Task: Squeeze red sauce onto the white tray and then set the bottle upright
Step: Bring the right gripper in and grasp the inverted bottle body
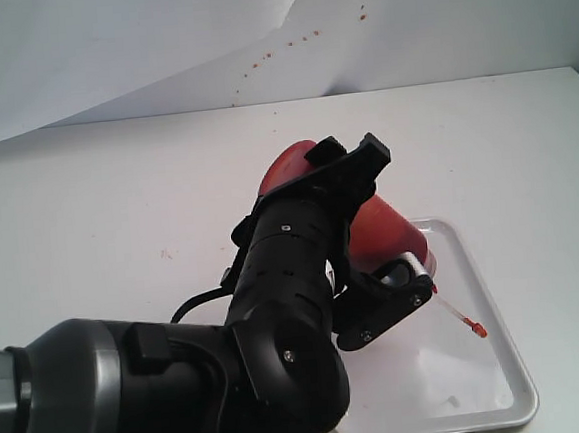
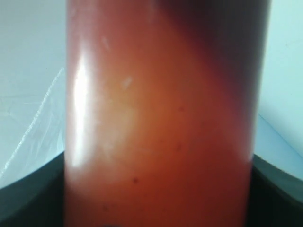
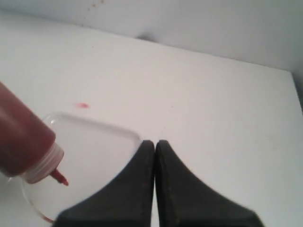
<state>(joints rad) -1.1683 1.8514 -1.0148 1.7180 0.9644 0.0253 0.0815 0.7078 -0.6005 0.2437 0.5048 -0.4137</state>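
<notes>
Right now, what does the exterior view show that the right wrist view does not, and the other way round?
Only the exterior view: the left arm, its left end effector clamped around the bottle, and brown-red specks on the backdrop.
Only the right wrist view: the right end effector, jaws shut and empty, apart from the bottle.
Both: the bottle tilted nozzle-down over the white tray, which lies on the white table.
</notes>
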